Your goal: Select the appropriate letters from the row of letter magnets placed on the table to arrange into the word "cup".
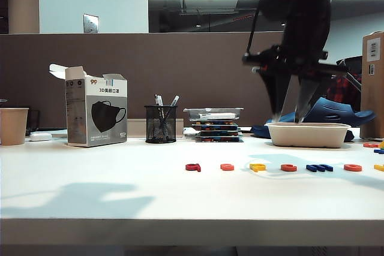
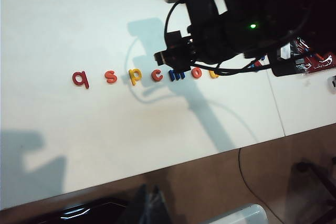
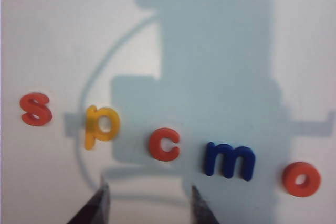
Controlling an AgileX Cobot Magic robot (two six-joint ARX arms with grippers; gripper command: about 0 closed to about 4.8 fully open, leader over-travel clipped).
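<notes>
The row of letter magnets lies on the white table (image 1: 120, 190). From left to right it reads red q (image 1: 192, 166), orange s (image 1: 227, 166), yellow p (image 1: 257, 166), orange c (image 1: 288, 167), blue m (image 1: 318, 167), orange o (image 1: 353, 167). A yellow letter (image 1: 379, 167) at the row's end is cut off by the frame edge. My right gripper (image 3: 149, 195) hangs open and empty above the table, its fingertips just short of the c (image 3: 164, 144) and the p (image 3: 100, 125). The left gripper (image 2: 149, 203) sits dark beyond the table's front edge, fingers together.
Along the back stand a paper cup (image 1: 13, 125), a mask box (image 1: 96, 112), a mesh pen holder (image 1: 160, 124), stacked cases (image 1: 213, 125), a beige tray (image 1: 308, 134) and a cardboard box (image 1: 373, 85). More letters (image 1: 371, 145) lie at the far right.
</notes>
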